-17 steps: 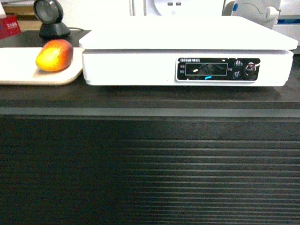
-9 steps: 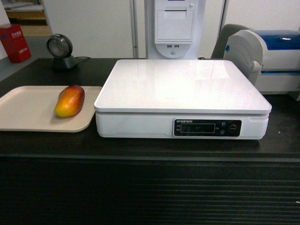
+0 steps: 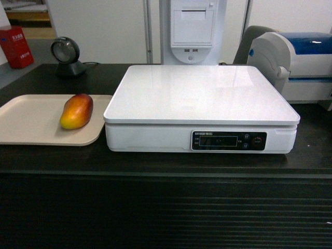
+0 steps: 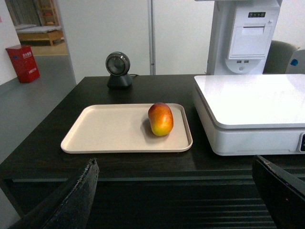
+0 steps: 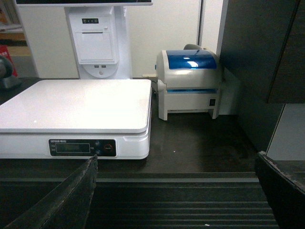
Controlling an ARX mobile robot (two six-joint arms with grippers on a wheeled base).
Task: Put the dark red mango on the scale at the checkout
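— Looking for the mango [image 4: 160, 119]: where does it sit from the left gripper [image 4: 183, 191]?
— Ahead of it, lying on the beige tray [image 4: 105, 129], near the tray's right edge. Tray rests on the dark counter [image 4: 71, 164]. Not touched by anything.
— Gripper state?
— Both left fingers [image 4: 71, 200] show at the frame's bottom corners, spread wide, nothing between them.
— And the scale [image 3: 202, 96]?
— Ahead and to the right of the left gripper, just beside the tray; platform bare. The right gripper [image 5: 176, 195] faces it ahead-left, with a white-and-blue printer [image 5: 188, 83] ahead. Right fingers [image 5: 76, 200] are also spread wide, holding nothing.
— Other items?
— A round black scanner [image 4: 118, 69] stands beyond the tray.
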